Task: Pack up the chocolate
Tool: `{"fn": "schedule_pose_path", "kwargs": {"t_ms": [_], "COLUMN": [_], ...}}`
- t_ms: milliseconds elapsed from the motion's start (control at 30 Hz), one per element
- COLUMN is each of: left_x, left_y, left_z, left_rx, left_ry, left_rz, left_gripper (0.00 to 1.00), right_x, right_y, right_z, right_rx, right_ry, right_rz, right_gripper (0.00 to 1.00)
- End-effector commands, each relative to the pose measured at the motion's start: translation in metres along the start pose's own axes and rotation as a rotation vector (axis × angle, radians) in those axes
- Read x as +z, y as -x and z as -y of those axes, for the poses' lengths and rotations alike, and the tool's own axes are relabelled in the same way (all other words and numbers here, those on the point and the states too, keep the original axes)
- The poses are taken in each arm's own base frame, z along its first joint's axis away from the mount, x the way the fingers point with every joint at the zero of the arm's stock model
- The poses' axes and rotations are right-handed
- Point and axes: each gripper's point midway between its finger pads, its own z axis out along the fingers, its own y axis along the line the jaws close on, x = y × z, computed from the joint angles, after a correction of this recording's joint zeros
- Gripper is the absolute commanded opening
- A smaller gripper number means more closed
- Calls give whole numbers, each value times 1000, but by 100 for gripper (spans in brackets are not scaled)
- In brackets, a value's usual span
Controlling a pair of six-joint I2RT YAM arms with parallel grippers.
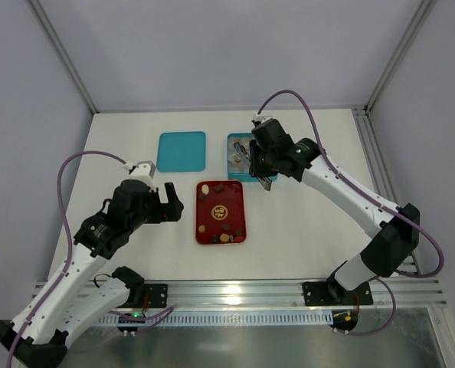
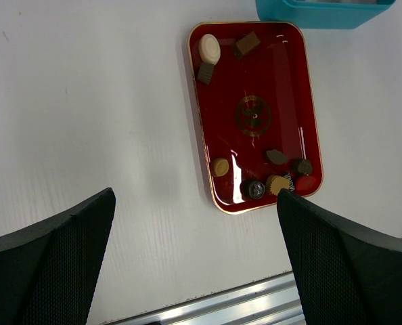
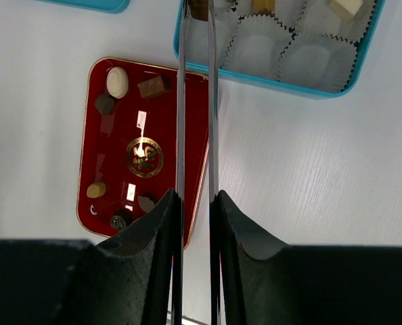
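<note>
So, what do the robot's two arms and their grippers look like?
The left arm and right arm have white links with black joints. A purple cable loops along each. The left gripper and right gripper are black, with broad wedge-shaped fingers.

White arms (image 1: 350, 195), black joints (image 1: 388, 241), purple cables (image 1: 289, 94).
</note>
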Motion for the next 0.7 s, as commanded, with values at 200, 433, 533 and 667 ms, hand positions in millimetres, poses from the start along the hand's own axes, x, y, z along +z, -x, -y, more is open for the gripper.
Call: {"fn": "schedule_pose_path", "kwargs": {"t_ms": [200, 433, 533, 667], "left_x": [3, 5, 6, 6], "left_y": [5, 4, 3, 3], "left_z": [2, 1, 0, 0], "left_rx": [7, 6, 7, 9], "left_ry": [-4, 7, 9, 13], "left_rz": [17, 12, 8, 5], "left_gripper": [100, 99, 100, 100], "right_x": [32, 48, 52, 58], "right_y": [16, 2, -4, -11], "right_z": [-11, -9, -7, -5], "right_rx": [-42, -44, -44, -45], "right_ry": [76, 80, 78, 78], "right_rz": [-22, -66, -79, -96], "right_gripper": [15, 15, 15, 15]}}
